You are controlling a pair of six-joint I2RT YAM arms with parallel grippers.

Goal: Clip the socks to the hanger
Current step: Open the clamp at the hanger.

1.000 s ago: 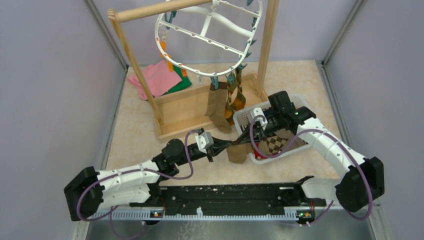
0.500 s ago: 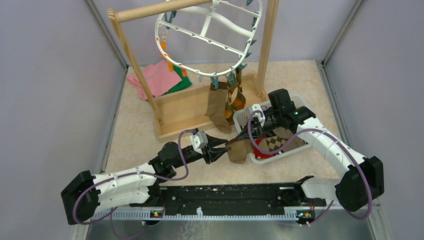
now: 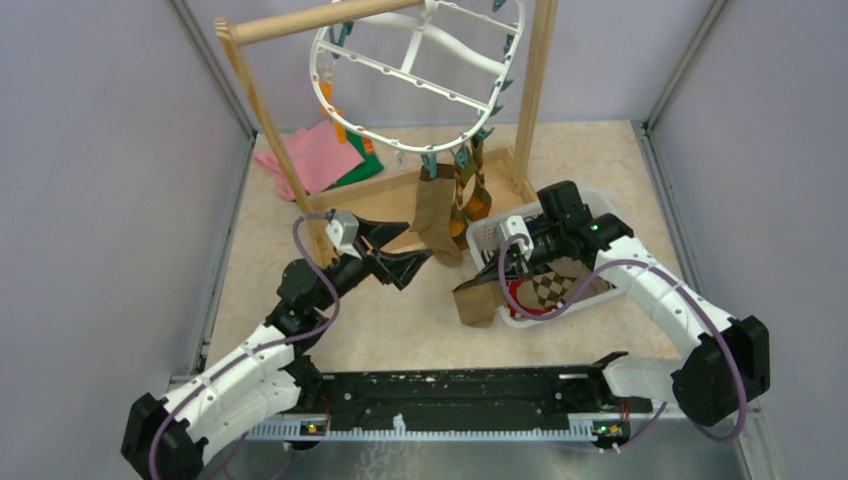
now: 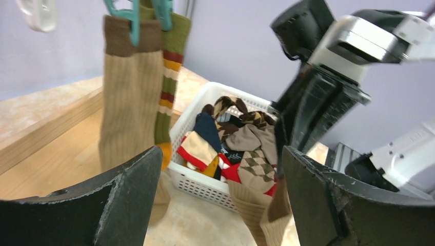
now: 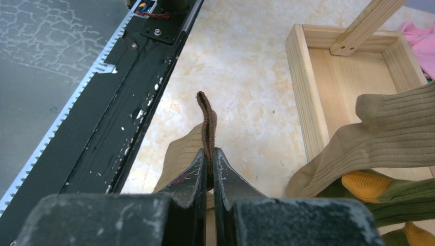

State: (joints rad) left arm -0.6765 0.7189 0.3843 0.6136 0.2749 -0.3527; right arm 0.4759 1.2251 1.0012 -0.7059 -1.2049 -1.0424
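Note:
The white oval hanger (image 3: 420,75) hangs from the wooden rack, with a tan sock (image 3: 433,215) and an olive striped sock (image 3: 470,195) clipped to its near rim. My right gripper (image 3: 497,272) is shut on the brown cuff (image 5: 207,115) of another tan sock (image 3: 478,300), which droops to the table beside the basket. My left gripper (image 3: 418,240) stands open with nothing between its fingers, just left of the clipped socks. In the left wrist view its fingers (image 4: 128,200) frame the held sock (image 4: 256,210), and the clipped tan sock (image 4: 125,102) hangs at upper left.
A white slotted basket (image 3: 590,200) at the right holds several more socks, one argyle (image 3: 548,288). The wooden rack's tray base (image 3: 365,235) lies under the hanger. Pink and green cloths (image 3: 320,155) lie at the back left. A black rail (image 3: 450,395) runs along the near edge.
My left gripper opened and let go of the tan sock, then drew back up and left toward the rack. The right gripper stayed shut on the cuff, and the sock sagged.

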